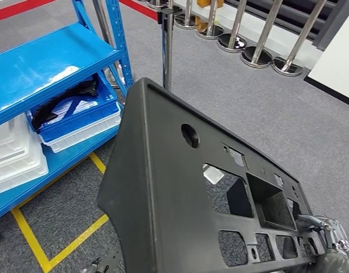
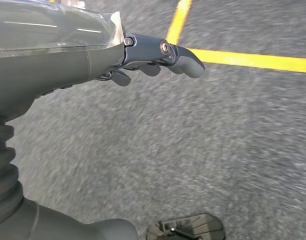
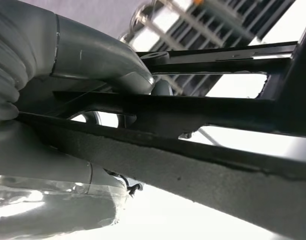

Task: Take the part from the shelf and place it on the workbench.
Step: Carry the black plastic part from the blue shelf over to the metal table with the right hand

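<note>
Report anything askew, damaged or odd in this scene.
Nothing looks damaged. The large black plastic part is carried steeply tilted, held at one end by the right hand, while the left hand hangs over grey carpet holding nothing. On the blue shelf, another black part lies loosely across a blue tray.

Blue shelf [image 1: 48, 62] holds a blue tray [image 1: 84, 116] and seemingly white trays [image 1: 13, 153].
</note>
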